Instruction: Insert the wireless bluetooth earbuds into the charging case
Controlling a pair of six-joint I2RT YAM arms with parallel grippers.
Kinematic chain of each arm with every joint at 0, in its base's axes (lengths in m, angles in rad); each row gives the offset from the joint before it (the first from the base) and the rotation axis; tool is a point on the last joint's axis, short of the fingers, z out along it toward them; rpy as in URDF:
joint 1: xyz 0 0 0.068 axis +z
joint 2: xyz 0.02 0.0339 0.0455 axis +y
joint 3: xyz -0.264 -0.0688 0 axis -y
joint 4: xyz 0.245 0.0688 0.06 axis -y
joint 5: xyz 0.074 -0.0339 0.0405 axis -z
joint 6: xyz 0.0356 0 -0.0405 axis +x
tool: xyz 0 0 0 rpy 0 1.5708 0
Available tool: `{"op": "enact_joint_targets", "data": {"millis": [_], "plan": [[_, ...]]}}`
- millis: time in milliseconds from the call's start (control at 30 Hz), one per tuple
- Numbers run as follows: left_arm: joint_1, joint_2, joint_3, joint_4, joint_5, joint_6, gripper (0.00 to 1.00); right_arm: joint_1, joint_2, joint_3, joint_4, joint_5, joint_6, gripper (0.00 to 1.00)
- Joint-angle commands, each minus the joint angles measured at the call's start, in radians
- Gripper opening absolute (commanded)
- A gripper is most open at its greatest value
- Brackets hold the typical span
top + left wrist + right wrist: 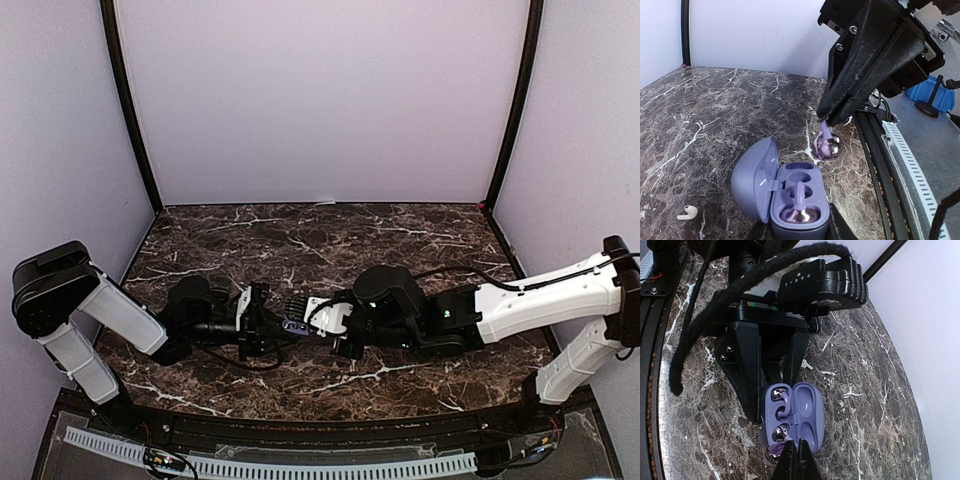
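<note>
- While a small white plastic earbud lies loose on the dark marbled surface at left, an arm could knock it.
- Nearly closed, the left gripper clamps the open lilac plastic charging case, one glossy purple earbud seated; slack would tilt it.
- Pinched shut on the stem of a second purple earbud, the right gripper holds it over the empty pocket; misaligned, it could drop.
</note>
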Motion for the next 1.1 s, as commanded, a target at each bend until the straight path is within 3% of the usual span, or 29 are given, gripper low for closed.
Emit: {"op": "enact_joint_targets", "data": {"millis": [0,1067], "plan": [[-0.003,-0.018,0.001,0.024,0.045,-0.002,0.13,0.010,0.008,0.016,0.038,0.042,-0.022,0.00],[-0.003,-0.005,-0.008,0.074,0.081,-0.018,0.12,0.044,0.069,0.026,0.004,0.081,-0.056,0.00]]}}
